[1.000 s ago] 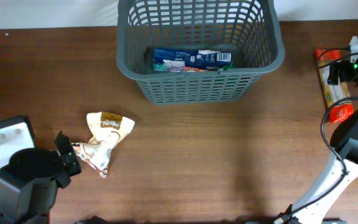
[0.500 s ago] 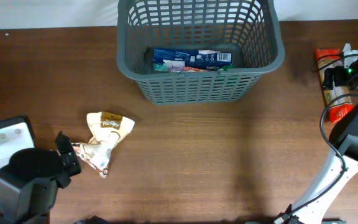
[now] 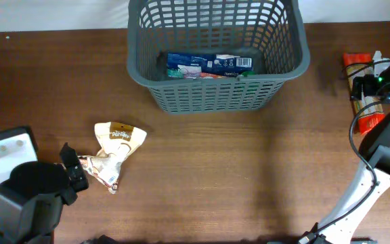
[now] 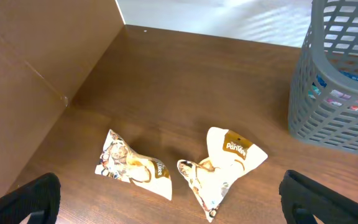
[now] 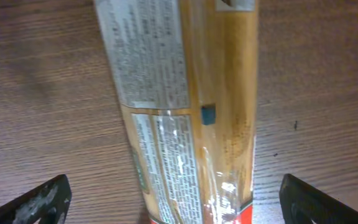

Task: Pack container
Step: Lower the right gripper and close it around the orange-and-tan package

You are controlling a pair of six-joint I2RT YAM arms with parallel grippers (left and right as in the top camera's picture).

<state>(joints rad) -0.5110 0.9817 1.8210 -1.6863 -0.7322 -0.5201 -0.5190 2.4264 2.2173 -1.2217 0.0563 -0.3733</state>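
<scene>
your right gripper (image 5: 178,202) hangs spread wide over the long packet (image 5: 185,112) at 3 o'clock on the table (image 3: 249,176); centre it, descend, pinch across the narrow width. left gripper (image 4: 176,202) is spread too. the container (image 3: 219,102) sits at 12 o'clock.

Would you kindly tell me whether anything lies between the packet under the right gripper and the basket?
Nothing visible does. The table between the packet and the basket is bare wood, and the right gripper hangs open directly over the packet. Both snack bags lie far left.
</scene>
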